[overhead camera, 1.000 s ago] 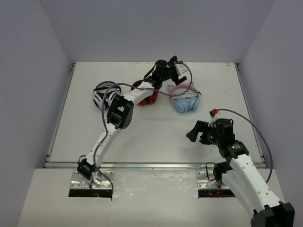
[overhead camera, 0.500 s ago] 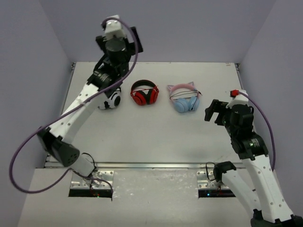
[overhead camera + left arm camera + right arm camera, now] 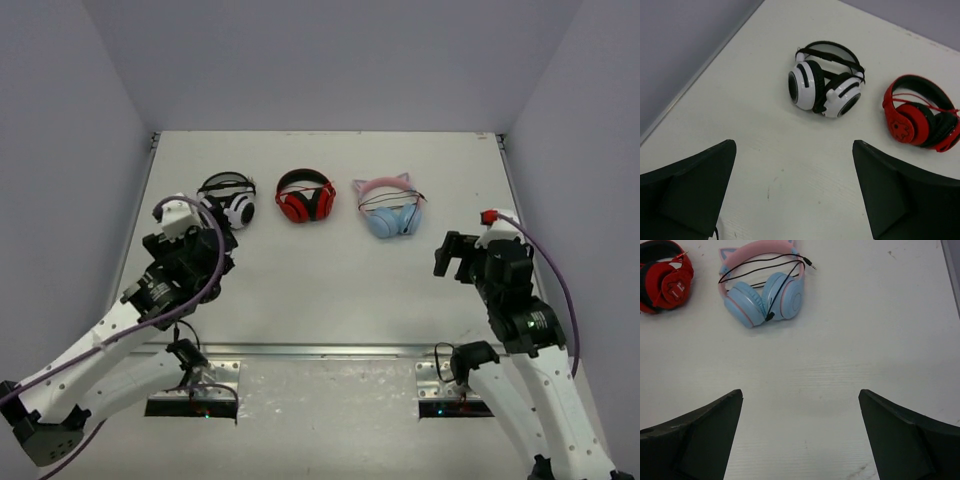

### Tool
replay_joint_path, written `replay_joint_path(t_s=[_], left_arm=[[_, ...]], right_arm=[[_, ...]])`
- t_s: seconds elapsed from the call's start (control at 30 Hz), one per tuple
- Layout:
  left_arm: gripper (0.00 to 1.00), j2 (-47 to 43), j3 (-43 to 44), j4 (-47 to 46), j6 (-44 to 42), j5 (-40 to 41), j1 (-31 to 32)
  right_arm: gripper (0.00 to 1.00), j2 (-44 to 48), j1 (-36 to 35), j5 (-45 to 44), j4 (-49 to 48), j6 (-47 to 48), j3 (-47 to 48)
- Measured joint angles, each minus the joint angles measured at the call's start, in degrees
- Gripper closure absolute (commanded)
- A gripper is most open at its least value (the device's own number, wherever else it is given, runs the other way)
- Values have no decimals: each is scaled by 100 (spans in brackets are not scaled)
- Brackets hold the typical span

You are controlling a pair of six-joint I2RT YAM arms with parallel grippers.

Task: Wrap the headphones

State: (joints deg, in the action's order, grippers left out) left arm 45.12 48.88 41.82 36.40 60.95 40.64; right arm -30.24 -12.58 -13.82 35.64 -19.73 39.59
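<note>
The headphones point(image 3: 388, 208) have a pink cat-ear headband and light blue earcups. They lie at the back right of the table and also show in the right wrist view point(image 3: 765, 295). Their thin black cable point(image 3: 762, 264) is looped loosely over the headband and earcups, with the plug end beside the band. My right gripper point(image 3: 455, 256) point(image 3: 800, 392) is open and empty, hovering in front of and to the right of them. My left gripper point(image 3: 212, 248) point(image 3: 794, 145) is open and empty over the left side of the table, far from them.
Red-and-black headphones point(image 3: 305, 196) point(image 3: 920, 117) lie at the back middle. Black-and-white headphones point(image 3: 228, 200) point(image 3: 825, 87) lie at the back left, just ahead of my left gripper. Walls enclose the table point(image 3: 330, 280) on three sides.
My left arm has swung up from low over the back middle to higher over the near left of the table. The right arm has risen and shifted slightly. The headphones have not moved.
</note>
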Motion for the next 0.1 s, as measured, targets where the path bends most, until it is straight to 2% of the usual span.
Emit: replay_joint_path(t_s=[0.1], left_arm=[[0,-437,-24,114,4,260,0]], right_arm=[[1,101,0,142,2,59,-74]])
